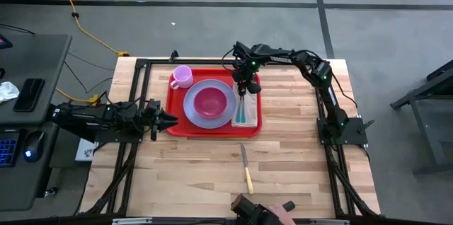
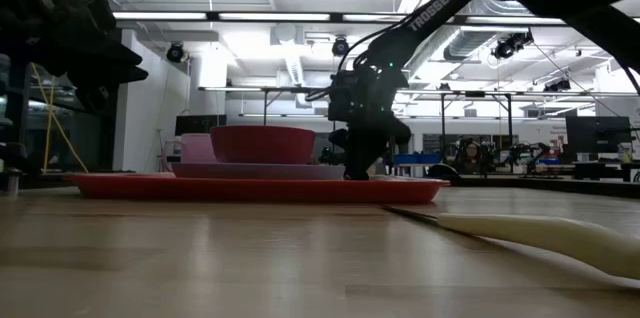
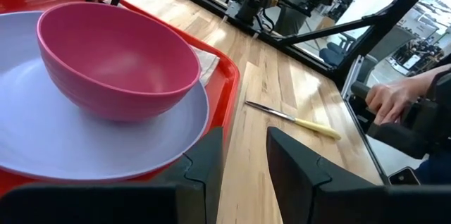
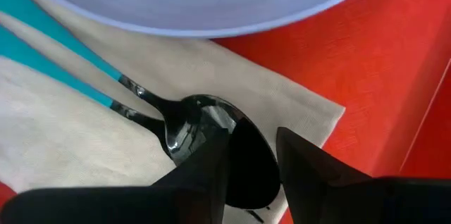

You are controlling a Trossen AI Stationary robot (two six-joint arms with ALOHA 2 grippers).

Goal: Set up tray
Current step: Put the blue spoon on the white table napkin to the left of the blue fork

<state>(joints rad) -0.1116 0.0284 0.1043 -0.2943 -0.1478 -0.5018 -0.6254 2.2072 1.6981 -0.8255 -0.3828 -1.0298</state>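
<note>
Left of table: left gripper (image 1: 170, 119), fingers (image 3: 296, 164) apart and empty, just off the left rim of the red tray (image 1: 173, 122), pointing along the table toward it. Centre: tray lying flat on the far middle of the wooden table (image 1: 297, 175), long axis running left to right; pink cup (image 1: 181, 76) in its far-left corner, lavender plate (image 1: 195, 112) mid-tray carrying the pink bowl (image 1: 210, 102). Right of plate: white napkin (image 1: 252, 115) bearing two teal-handled utensils (image 4: 56, 58), one a dark spoon (image 4: 204, 129). Directly above that spoon's bowl: right gripper (image 1: 243, 89), reaching in from the far right, fingers (image 4: 204, 175) parted, nothing clamped. Near side, off the tray: yellow-handled knife (image 1: 245, 168), long axis running near to far, blade toward the tray, well apart from both grippers; likely the remaining piece, roughly level between the arms, right gripper judged better placed since the napkin lies on its side. Beyond the table: grey floor, yellow cable (image 1: 78, 20), a desk at far left; a person's hand (image 3: 394, 101) visible past the near edge.
</note>
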